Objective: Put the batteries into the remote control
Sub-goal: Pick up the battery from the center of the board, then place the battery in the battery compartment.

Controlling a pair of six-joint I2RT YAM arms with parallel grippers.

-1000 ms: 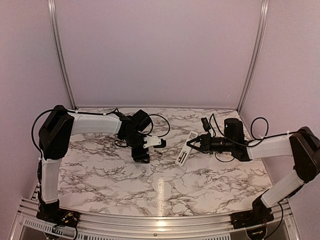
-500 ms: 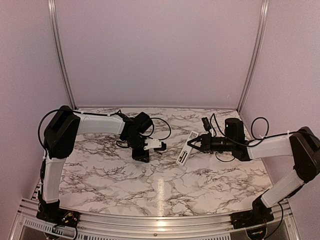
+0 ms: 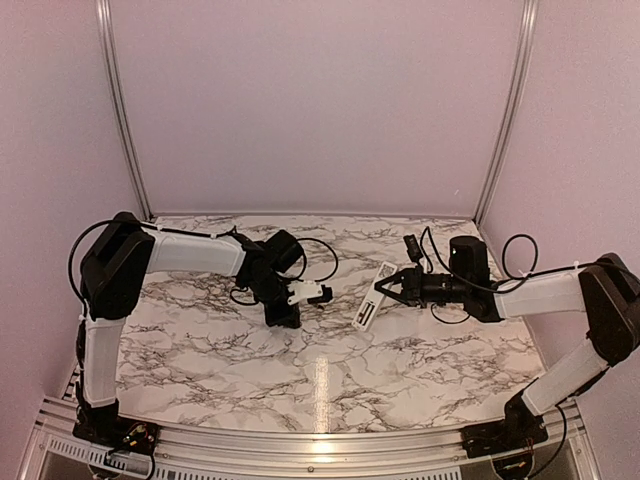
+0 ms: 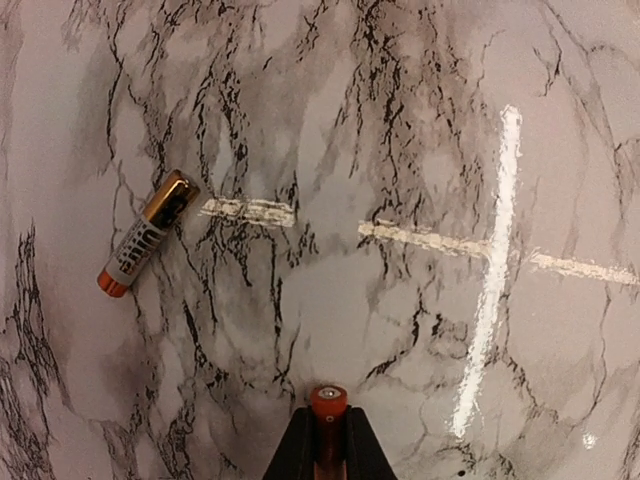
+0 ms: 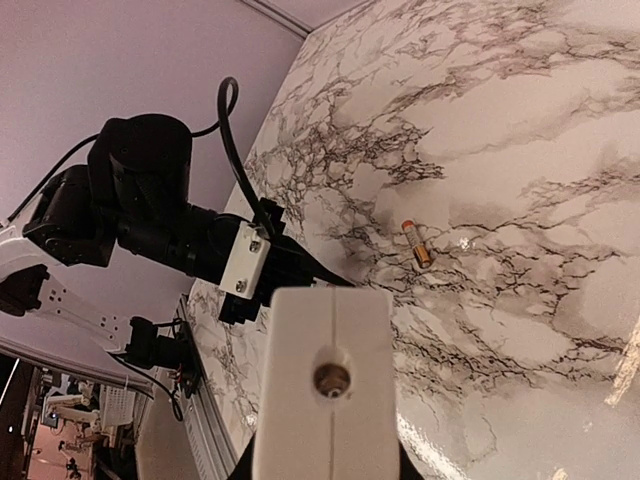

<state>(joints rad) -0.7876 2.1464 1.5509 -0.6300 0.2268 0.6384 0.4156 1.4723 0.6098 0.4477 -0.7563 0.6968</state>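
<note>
The left tool (image 4: 326,425) pinches one battery (image 4: 328,401), red end out, while the right tool (image 3: 384,287) grips the remote control (image 3: 368,310) at its 3 o'clock: carry it across level, check polarity, and leave the second battery (image 4: 148,233) on the surface (image 4: 420,330) at 10 o'clock.

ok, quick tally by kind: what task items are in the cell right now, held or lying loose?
Batteries: 2 (loose battery on the table; held battery in the left gripper)
Remote control: 1, in the right gripper
Total: 3
</note>
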